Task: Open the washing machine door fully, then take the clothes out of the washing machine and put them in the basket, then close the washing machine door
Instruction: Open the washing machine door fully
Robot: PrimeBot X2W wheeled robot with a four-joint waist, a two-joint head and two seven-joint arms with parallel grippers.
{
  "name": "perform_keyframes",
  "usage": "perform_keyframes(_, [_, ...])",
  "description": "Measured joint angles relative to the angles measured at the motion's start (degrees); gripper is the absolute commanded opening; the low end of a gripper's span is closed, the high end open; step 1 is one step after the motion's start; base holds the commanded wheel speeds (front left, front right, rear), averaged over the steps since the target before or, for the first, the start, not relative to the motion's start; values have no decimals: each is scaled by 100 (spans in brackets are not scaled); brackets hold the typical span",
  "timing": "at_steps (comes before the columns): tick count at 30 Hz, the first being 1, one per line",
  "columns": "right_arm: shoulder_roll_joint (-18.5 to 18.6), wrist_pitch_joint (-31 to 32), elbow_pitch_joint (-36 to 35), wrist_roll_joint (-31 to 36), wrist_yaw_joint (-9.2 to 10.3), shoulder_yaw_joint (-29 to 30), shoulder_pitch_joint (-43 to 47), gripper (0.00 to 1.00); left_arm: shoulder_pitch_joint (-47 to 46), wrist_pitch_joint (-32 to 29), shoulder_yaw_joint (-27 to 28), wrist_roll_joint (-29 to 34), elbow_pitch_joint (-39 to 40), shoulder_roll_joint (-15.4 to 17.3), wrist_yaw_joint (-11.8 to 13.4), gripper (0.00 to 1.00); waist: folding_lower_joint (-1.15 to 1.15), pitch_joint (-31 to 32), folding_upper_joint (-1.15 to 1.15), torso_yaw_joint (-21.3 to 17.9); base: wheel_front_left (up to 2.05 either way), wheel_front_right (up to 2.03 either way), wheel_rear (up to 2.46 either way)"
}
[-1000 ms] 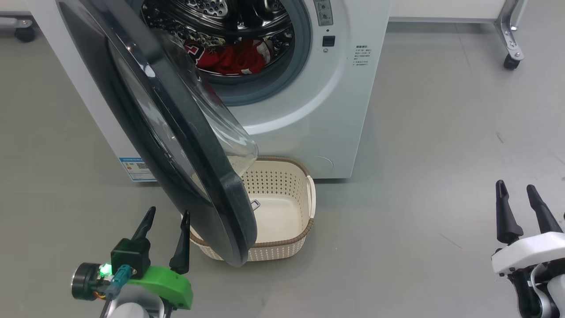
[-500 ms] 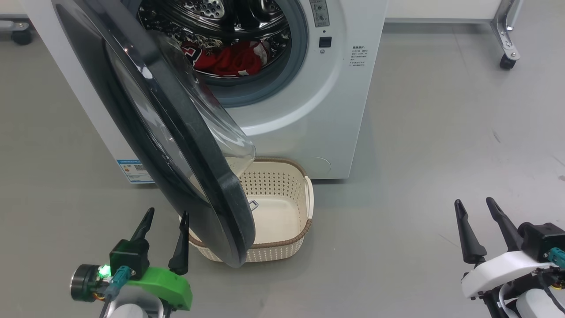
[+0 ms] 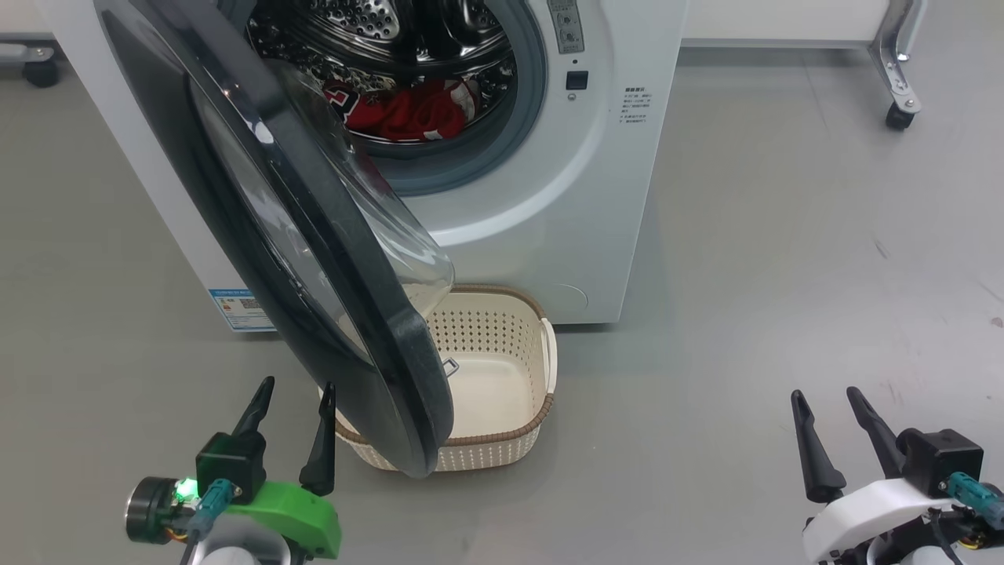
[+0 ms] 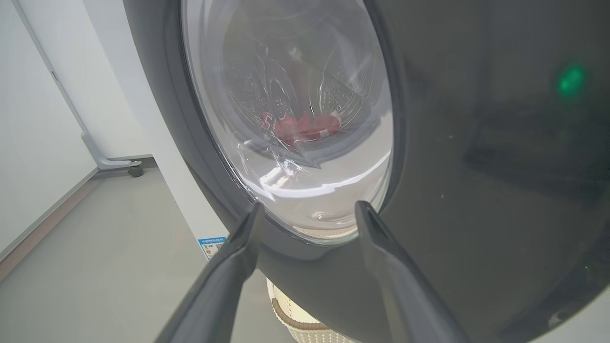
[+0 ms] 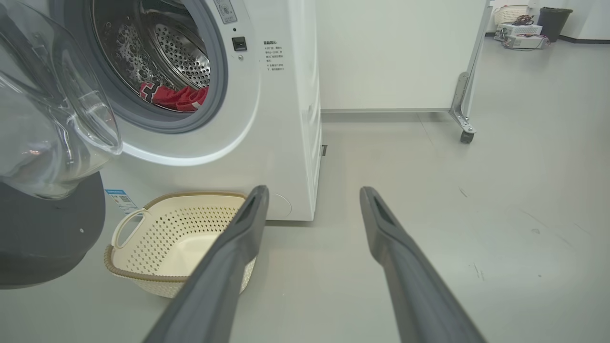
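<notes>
- Left jaws: the two dark fingers (image 3: 321, 439) stand fully spread and hold nothing. They point at the outer face of the washing machine door (image 3: 376, 314), which is near them but not touching.
- Right jaws: the fingers (image 3: 809, 455) are equally spread and empty, over bare floor (image 3: 706, 314), well apart from every task object.
- Door: part open, hinged on the robot's left. Its plane runs edge-on toward the robot, and its free edge hangs above the basket (image 3: 490, 333), just right of the left jaws.
- Governing relation: the left arm is much the nearer, but it faces the outer side. Opening the door fully probably means hooking the free edge and swinging it leftward.
- Basket: on the floor against the front of the washing machine (image 3: 549, 196), and empty.
- Clothes (image 3: 400, 114): red, lying low in the steel drum, beyond the door.
</notes>
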State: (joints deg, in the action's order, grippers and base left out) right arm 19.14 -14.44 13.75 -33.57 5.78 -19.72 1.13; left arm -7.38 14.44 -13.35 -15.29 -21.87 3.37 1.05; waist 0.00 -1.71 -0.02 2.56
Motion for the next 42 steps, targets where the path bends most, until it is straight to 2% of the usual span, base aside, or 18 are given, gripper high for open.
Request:
perform_keyframes(28, [-309, 0, -108, 349, 86, 311, 300, 100, 160, 0, 31, 22, -54, -9, -10, 100, 0, 152, 0, -21, 0, 0, 0])
perform_keyframes(29, [-325, 0, -110, 350, 87, 324, 309, 100, 162, 0, 30, 23, -89, -10, -10, 17, 0, 146, 0, -23, 0, 0, 0])
perform_keyframes(30, [-332, 0, -110, 357, 87, 330, 318, 100, 164, 0, 30, 23, -99, -10, -10, 0, 0, 143, 0, -25, 0, 0, 0])
perform_keyframes(42, [-389, 0, -144, 448, 87, 405, 383, 100, 163, 0, 151, 29, -36, -10, 25, 0, 0, 124, 0, -26, 0, 0, 0])
